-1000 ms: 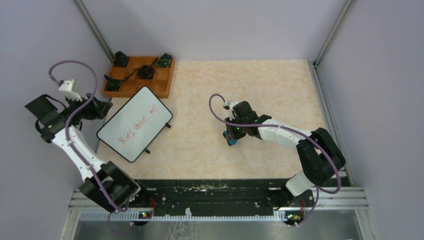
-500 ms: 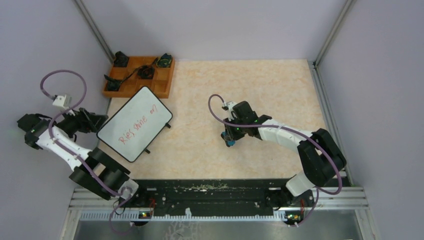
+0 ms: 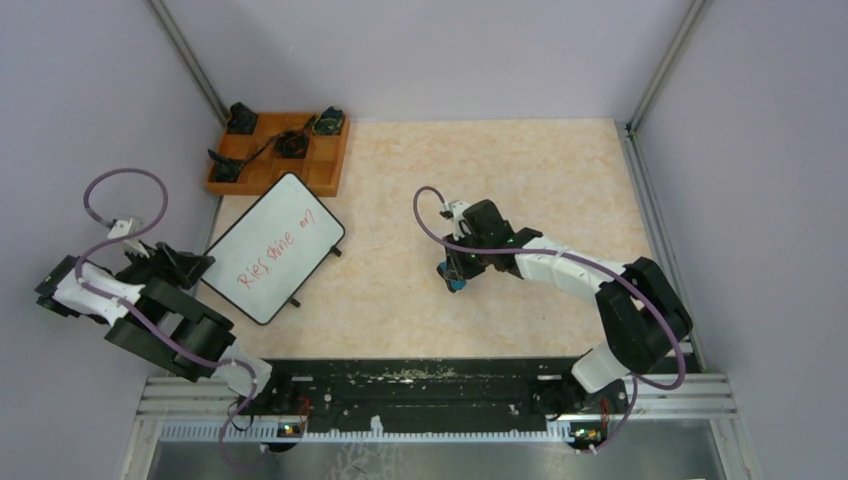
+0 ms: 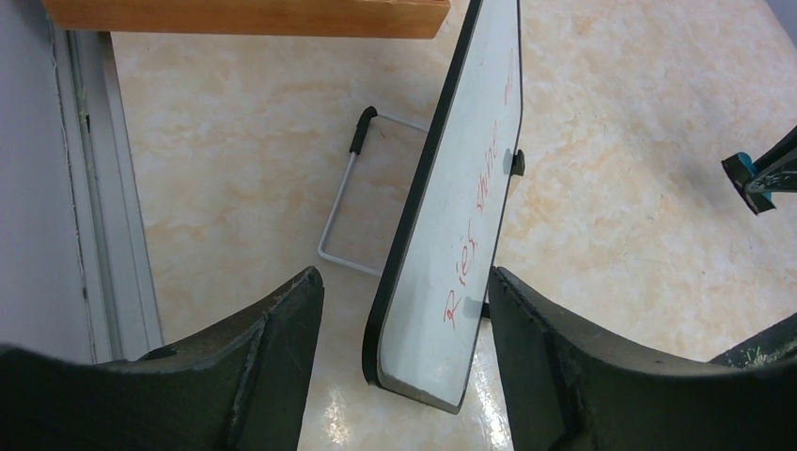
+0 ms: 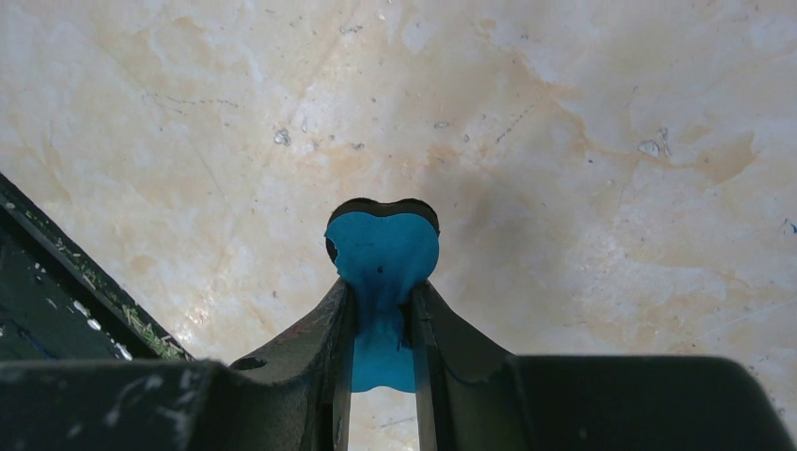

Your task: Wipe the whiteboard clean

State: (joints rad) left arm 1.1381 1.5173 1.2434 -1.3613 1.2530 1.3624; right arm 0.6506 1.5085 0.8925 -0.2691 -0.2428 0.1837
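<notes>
Whiteboard [image 3: 270,250] sits at the table's [image 3: 520,190] left side, just beside the orange tray [image 3: 325,165]. It is propped at a tilt on a wire stand [image 4: 338,216], with red writing across its face. Left gripper [image 4: 402,282] is raised at the board's near-left edge, fingers apart, with the board's corner between them in the wrist view; no contact seen. Right gripper [image 5: 381,291] is mid-table, well apart from the board, clamped on a blue eraser [image 5: 382,246] pointed down at the tabletop.
</notes>
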